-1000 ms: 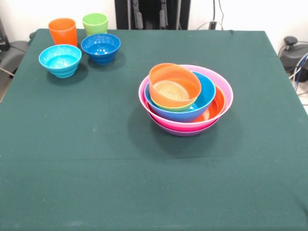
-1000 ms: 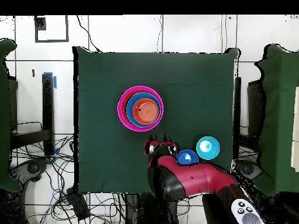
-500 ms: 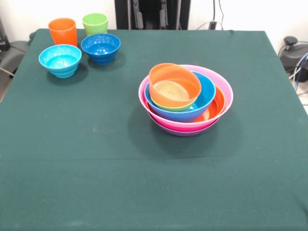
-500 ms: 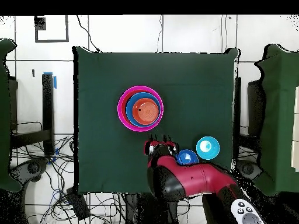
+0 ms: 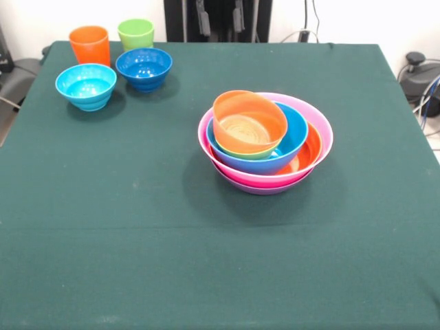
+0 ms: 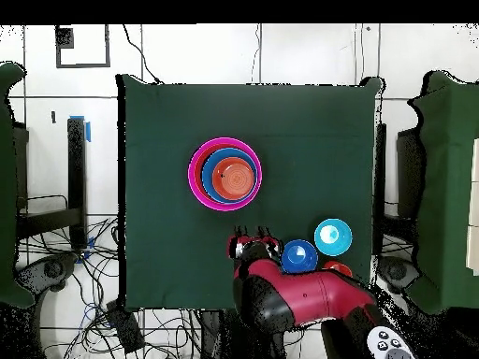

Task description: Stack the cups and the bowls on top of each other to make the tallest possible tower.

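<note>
Whether the jaws are standing apart or together cannot be told: the gripper is showing only in the overhead view, as a dark cluster at the end of the red and black arm, hanging over the worktop, a little toward the robot's side, apart from every bowl.

Sitting near the middle of the green cloth-covered worktop is the tower, a nest of glossy plastic bowls. A wide purple bowl is lying at the bottom with a wide pink bowl inside it, then a large orange bowl, then a large blue bowl. A small lime green bowl is peeking out under the small orange bowl on top, which is tilting toward the camera in the front view.

Well apart from the tower, at one corner, a small light blue bowl and a small dark blue bowl are standing side by side. Just behind them are standing the orange tapered tumbler and the lime green tapered tumbler.
</note>
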You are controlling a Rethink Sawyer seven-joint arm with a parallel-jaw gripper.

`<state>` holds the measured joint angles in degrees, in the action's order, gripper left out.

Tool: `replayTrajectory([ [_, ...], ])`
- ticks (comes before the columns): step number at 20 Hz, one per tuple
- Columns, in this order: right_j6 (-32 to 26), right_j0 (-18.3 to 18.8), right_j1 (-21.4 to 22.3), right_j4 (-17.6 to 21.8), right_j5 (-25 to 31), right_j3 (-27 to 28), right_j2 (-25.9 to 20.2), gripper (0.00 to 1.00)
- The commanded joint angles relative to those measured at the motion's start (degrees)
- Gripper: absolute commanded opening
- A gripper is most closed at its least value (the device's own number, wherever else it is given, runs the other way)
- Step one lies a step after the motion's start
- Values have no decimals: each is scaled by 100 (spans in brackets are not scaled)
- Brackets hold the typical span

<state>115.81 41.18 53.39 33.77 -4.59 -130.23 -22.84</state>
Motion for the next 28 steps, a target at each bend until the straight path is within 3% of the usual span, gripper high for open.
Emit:
replayTrajectory([
  [1,322,16,-248,482,-123,-388,-116,100],
  [5,203,107,-459,380,292,-194,-288,100],
  [11,132,191,-364,266,435,-50,-546,100],
  [14,332,91,-425,150,321,1,-293,100],
  [15,240,8,-340,-4,817,35,-132,100],
  [17,-189,176,34,-520,2034,139,-341,100],
  [19,-526,255,164,-835,2731,720,-492,100],
  [23,-924,91,-414,-818,3756,2023,-502,100],
  [28,-1344,-33,-1004,-541,4687,3125,-742,100],
])
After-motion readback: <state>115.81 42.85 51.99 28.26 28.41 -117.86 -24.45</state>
